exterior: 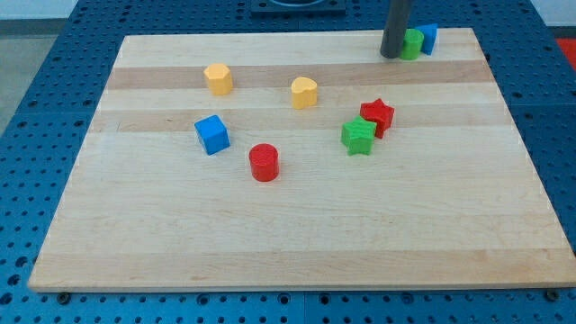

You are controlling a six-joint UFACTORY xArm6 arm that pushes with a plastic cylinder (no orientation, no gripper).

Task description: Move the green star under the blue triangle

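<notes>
My tip [391, 55] is resting bare at the far right, touching a green block [412, 43] beside the blue triangle [428, 37]. The green star [358, 136] is sitting mid-board against the red star [378, 117]. I judge approaching from its far-left side is keeping the red star undisturbed.

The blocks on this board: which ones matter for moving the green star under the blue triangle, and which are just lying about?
Job: green star; blue triangle; my tip, beside the green block.

Lying about: red star, red cylinder, blue cube, two yellow blocks, green block.
</notes>
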